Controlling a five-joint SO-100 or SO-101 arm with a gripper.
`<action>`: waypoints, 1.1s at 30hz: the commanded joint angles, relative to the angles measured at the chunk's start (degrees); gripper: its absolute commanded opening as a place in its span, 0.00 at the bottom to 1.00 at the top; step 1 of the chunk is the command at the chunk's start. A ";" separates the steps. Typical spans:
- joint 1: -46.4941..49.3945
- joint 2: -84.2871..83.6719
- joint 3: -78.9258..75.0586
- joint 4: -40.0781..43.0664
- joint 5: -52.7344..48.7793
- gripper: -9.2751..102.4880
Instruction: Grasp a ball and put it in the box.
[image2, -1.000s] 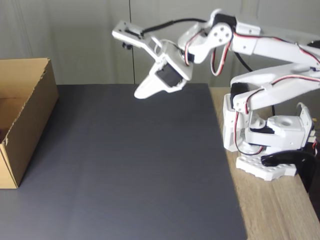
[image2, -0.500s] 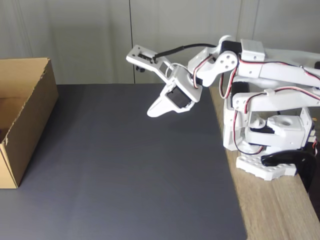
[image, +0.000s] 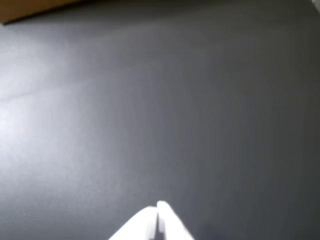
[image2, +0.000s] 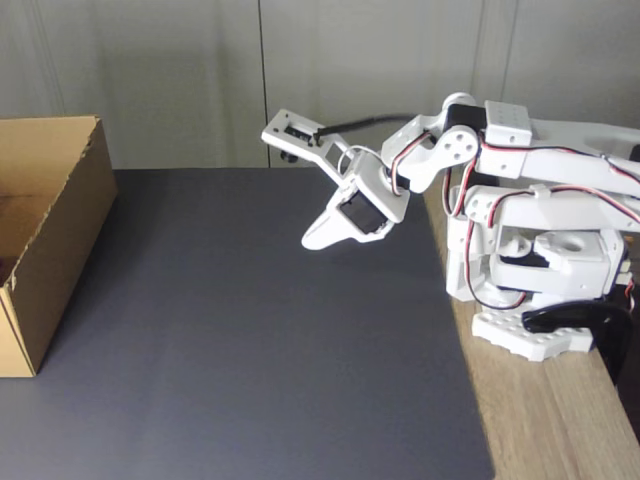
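Pincer (image: 158, 206) tips rise from the bottom edge of the wrist view as two white, smooth plastic points pressed together, with nothing between them. Both are blurred and cut off by the frame below. Ahead of them spreads a dark grey mat (image: 165, 100), matte and even, with a soft pale sheen toward the left. A thin brown strip, the box (image: 35, 11), crosses the top left corner, too blurred and cropped to show any edge detail.

Turning to the fixed view, the white arm (image2: 540, 165) reaches out to the left from its base (image2: 540, 335), which stands on a pale wood-grain desk (image2: 560, 420) at the right. Red, white and black wires loop along the arm's joints. The pincer (image2: 312, 240) points down and left, above the right part of the mat (image2: 250, 330), its jaws closed to a single pale wedge and gripping nothing. The box (image2: 70, 210) stands at the left edge of the picture on the mat, well apart from the pincer. It is plain brown corrugated cardboard, open at the top, with a sloping cut rim; its left part runs out of frame. Its inside is shadowed, and whether the ball lies there cannot be told. Behind the desk hangs a plain grey wall (image2: 180, 70) with vertical seams.
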 joint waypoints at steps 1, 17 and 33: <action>0.35 0.53 0.62 -1.76 0.62 0.08; 1.58 0.62 2.99 17.14 -2.02 0.08; 0.53 0.62 2.99 25.31 -0.97 0.12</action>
